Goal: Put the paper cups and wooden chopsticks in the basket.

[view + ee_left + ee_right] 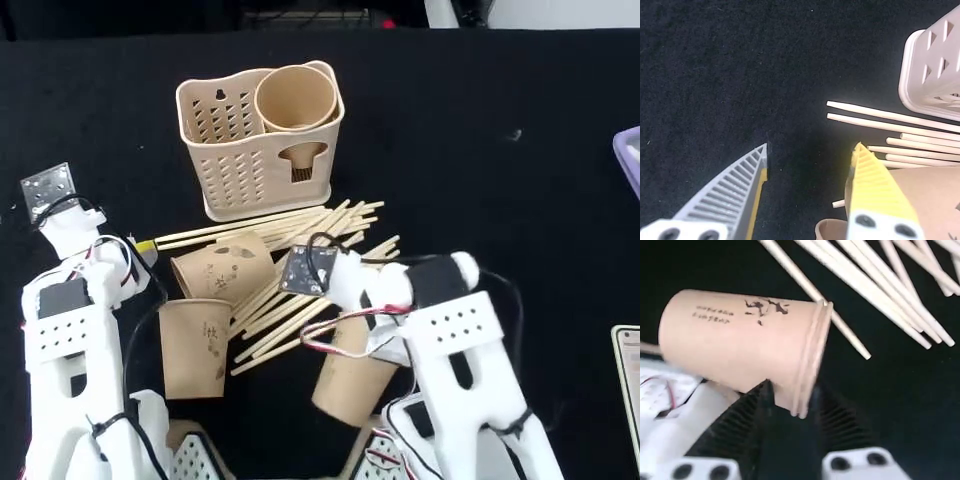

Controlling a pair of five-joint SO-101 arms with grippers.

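The right gripper (790, 392) is pinching the rim of a tipped paper cup (740, 335), its jaws nearly closed on it. The left gripper (811, 146) is hanging wide open and empty over the black table (715, 60). Scattered wooden chopsticks (300, 225) are lying at six o'clock from the basket (235, 175), which is holding a second cup (295, 97).
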